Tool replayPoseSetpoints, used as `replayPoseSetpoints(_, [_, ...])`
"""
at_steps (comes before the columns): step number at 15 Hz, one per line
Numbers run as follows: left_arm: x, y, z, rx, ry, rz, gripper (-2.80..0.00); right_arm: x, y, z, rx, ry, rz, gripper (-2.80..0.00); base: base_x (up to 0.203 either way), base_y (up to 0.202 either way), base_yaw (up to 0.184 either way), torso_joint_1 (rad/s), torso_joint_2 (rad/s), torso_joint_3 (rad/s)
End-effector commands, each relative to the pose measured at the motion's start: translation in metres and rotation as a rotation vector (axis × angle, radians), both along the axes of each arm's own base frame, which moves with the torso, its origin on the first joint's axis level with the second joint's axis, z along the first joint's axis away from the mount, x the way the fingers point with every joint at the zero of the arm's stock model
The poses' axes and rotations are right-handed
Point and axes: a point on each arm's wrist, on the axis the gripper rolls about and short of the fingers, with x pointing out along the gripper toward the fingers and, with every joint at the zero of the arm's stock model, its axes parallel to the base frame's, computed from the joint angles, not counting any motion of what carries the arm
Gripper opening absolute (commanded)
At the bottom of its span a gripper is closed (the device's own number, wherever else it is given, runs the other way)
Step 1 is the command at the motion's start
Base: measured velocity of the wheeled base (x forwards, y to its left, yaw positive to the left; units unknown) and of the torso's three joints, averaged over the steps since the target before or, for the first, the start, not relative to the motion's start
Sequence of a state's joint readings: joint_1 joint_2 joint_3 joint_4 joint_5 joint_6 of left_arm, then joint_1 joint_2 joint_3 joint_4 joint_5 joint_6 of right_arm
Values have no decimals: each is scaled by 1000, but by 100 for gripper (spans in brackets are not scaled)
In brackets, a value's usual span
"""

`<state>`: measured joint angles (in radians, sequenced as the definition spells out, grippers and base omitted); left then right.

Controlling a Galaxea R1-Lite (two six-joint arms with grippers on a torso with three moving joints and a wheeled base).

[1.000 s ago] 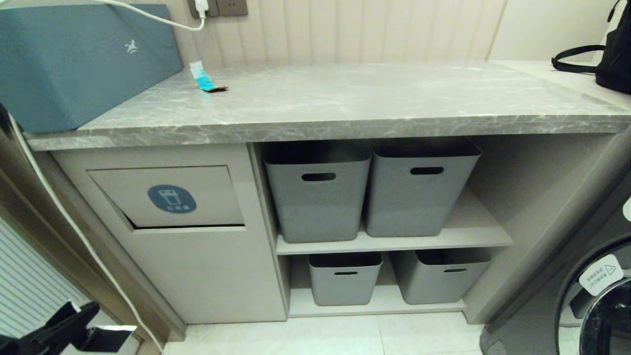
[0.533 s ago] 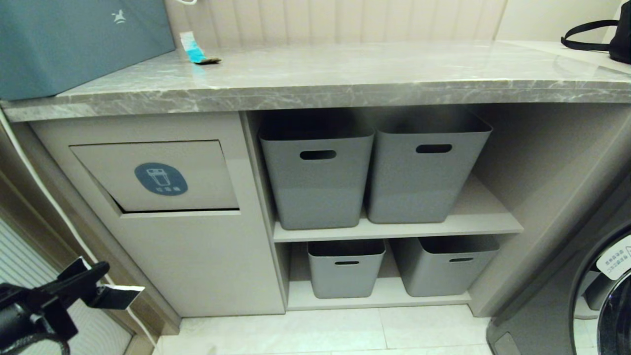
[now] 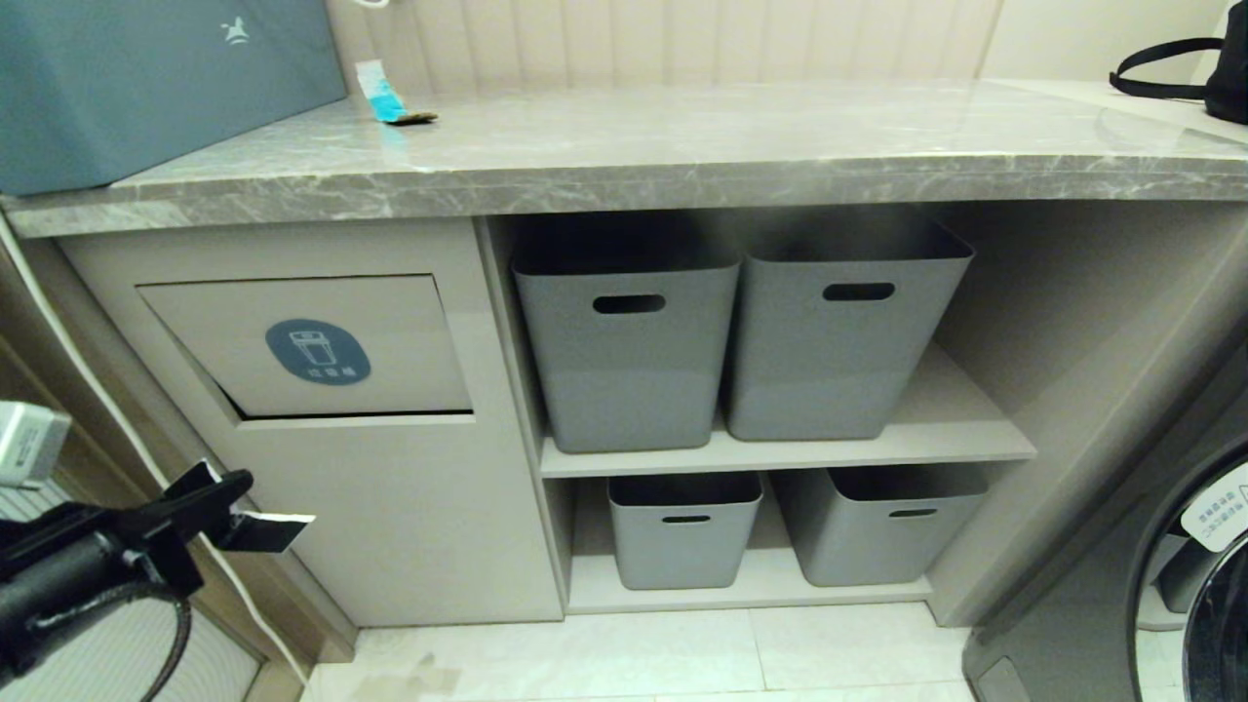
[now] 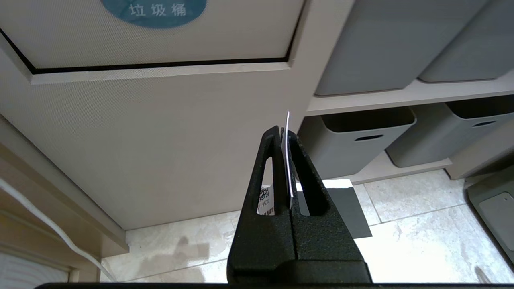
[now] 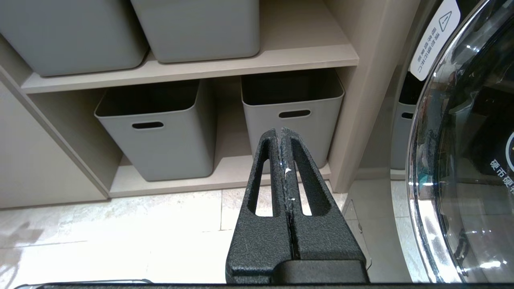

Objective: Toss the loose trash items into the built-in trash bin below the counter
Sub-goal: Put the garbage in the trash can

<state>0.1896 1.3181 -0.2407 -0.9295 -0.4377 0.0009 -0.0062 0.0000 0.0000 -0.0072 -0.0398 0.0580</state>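
Grey marble-look stone with white veining forms the surface [image 3: 682, 146], a thick slab over beige cabinetry. Near its back left, just beside a long blue box [image 3: 166, 78] with a white horse logo, lies a turquoise-and-white wrapper piece [image 3: 388, 97] with a torn brown end, its white end standing up off the stone. Below the slab on the left is the built-in trash bin [image 3: 390, 341]: a beige flap panel with a dark slot along its lower edge and a blue oval label [image 3: 317, 352] bearing a white bin icon. To its right, open shelves carry four grey plastic tubs [image 3: 624, 361] with slot handles, two above and two below. A washing machine door [image 5: 461, 160] shows at the far right, over a pale tiled floor [image 3: 634, 653].

The left gripper [image 3: 229, 487] sits low at the lower left of the head view, in front of the cabinet and below the flap, its black arm reaching in from the left edge and angled up toward the panel. Its fingers are pressed together on a thin flat scrap [image 4: 287, 160], seen edge-on as a white sliver in the wrist view; in the head view it juts out beyond the tips as a dark piece with a white end [image 3: 268, 531].

The right gripper [image 5: 281, 134] hangs low facing the lower tubs, fingers pressed together with nothing between them.
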Motion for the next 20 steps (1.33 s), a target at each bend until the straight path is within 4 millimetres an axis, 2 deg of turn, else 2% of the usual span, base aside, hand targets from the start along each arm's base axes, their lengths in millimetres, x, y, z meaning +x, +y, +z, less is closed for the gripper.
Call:
replayPoseSetpoints(1, [19,3,-15,-13,71,-4,-280,0,0,0,0,3,0,-280,0,0,0,0,0,0])
replayPoseSetpoints(6, [68,6,-39,-40,42,-66,-280,0,0,0,0,3,0,-280,0,0,0,0,0,0])
replayPoseSetpoints(11, [121,6,-61,-72,-14,-255,-280,0,0,0,0,3,0,-280,0,0,0,0,0,0])
replayPoseSetpoints(15, [153,12,-57,-52,-82,-165,-280,0,0,0,0,3,0,-280,0,0,0,0,0,0])
replayPoseSetpoints(20, [192,18,-58,-57,-157,-164,-280,0,0,0,0,3,0,-280,0,0,0,0,0,0])
